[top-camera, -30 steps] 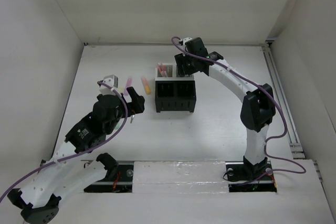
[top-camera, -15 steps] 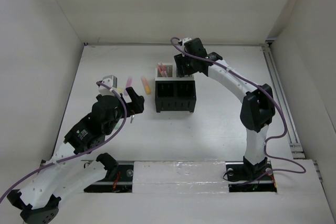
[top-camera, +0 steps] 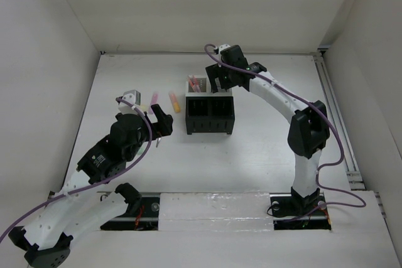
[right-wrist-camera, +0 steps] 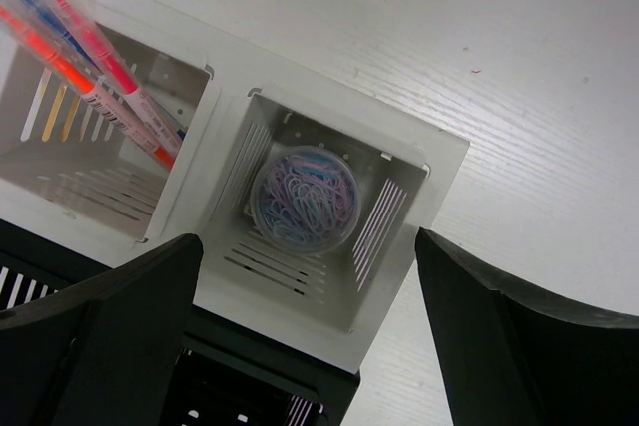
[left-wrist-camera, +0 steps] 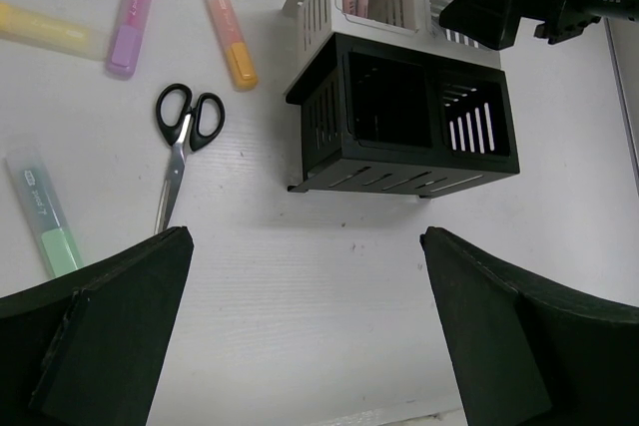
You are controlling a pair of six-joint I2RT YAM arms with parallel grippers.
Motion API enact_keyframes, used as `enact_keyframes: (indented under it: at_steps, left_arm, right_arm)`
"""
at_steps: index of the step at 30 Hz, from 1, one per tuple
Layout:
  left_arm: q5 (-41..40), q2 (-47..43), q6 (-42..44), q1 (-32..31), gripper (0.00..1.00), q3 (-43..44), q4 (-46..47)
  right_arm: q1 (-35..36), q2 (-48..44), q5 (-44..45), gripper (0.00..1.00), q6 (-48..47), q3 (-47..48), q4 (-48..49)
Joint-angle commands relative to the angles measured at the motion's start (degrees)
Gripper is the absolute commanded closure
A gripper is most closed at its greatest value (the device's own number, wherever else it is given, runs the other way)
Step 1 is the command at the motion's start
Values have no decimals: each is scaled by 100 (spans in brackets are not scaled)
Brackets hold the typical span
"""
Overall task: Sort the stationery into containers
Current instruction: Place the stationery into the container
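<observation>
The right gripper [top-camera: 219, 83] is hovering over the back of the block of white and black mesh boxes [top-camera: 210, 131]. The left gripper [top-camera: 161, 123] is hanging left of it.

From the left wrist, that gripper is gaping wide, empty. The black-handled scissors [left-wrist-camera: 182, 147] are lying ahead, blades pointing back at it, so the left arm is nearer.

From the right wrist, the right gripper is standing wide and empty over a round tub of paper clips [right-wrist-camera: 305, 197] in a white box [right-wrist-camera: 439, 162].
</observation>
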Motion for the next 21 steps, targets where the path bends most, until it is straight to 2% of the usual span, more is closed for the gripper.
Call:
enact_keyframes:
  at_steps: [1, 12, 13, 21]
  left_arm:
    - [45, -53, 82, 30, 0, -35, 185]
    - [-165, -53, -23, 30, 0, -35, 132]
    - [-166, -53, -23, 30, 0, -35, 132]
    - [-333, 175, -181, 30, 0, -35, 26]
  right_arm:
    - [57, -291, 68, 6, -34, 51, 85]
    - [172, -1090, -152, 3, -34, 227, 260]
    - [241, -1186, -91, 0, -34, 174, 260]
    - [795, -2679, 717, 0, -87, -959, 717]
